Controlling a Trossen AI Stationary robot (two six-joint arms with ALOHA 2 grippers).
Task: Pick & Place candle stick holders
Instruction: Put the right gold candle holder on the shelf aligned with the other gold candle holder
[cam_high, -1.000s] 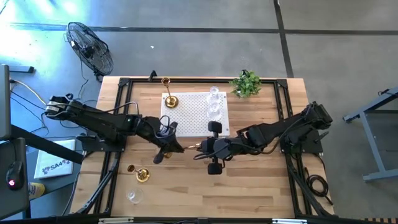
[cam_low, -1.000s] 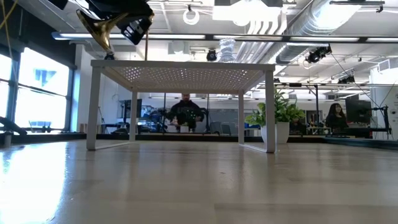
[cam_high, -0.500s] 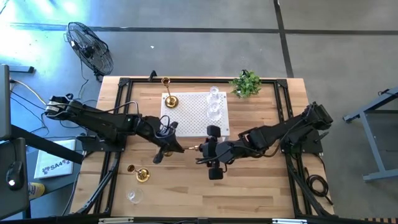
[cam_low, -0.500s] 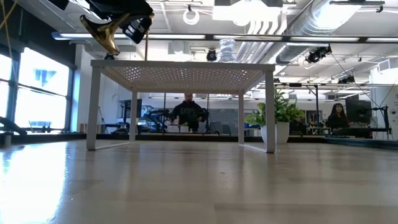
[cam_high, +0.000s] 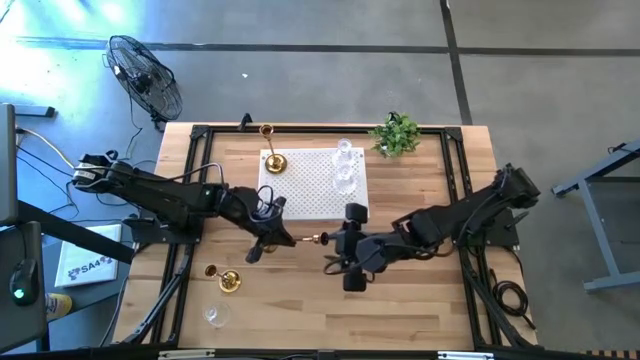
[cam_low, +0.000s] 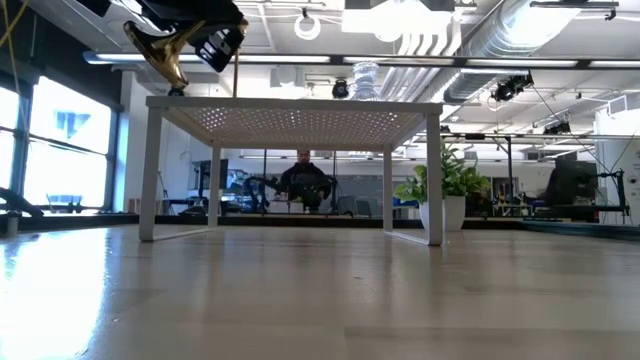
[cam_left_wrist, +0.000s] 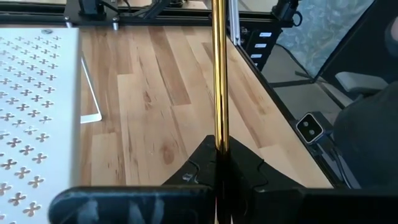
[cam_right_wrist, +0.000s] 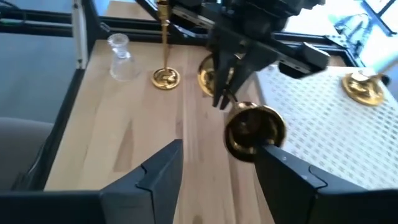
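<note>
A gold candle stick holder (cam_high: 312, 238) hangs level above the table's middle, in front of the white perforated stand (cam_high: 310, 185). My left gripper (cam_high: 283, 238) is shut on its stem. Its candle cup faces my right gripper (cam_right_wrist: 217, 180), which stands open just short of the cup, touching nothing. Another gold holder (cam_high: 272, 160) and clear glass holders (cam_high: 345, 165) stand on the stand. A gold holder (cam_high: 228, 282) and a glass one (cam_high: 215, 315) stand on the table near the left front. My left gripper pinches the gold stem (cam_left_wrist: 219, 140) between its two fingers, partway between the cup and the base. The fingers come level from the table's left, roughly along the stem. The holder is lifted clear of the table and lies about level, cup toward the right arm.
A small green plant (cam_high: 397, 135) stands at the far right corner of the stand. Bare wood lies at the front middle and right. A person sits in the room behind the table (cam_low: 303, 180).
My right gripper has opened, let go of the gold holder's cup end and drawn back a little toward the table's right edge. My left gripper has stayed put, and the holder remains level in its hold.
</note>
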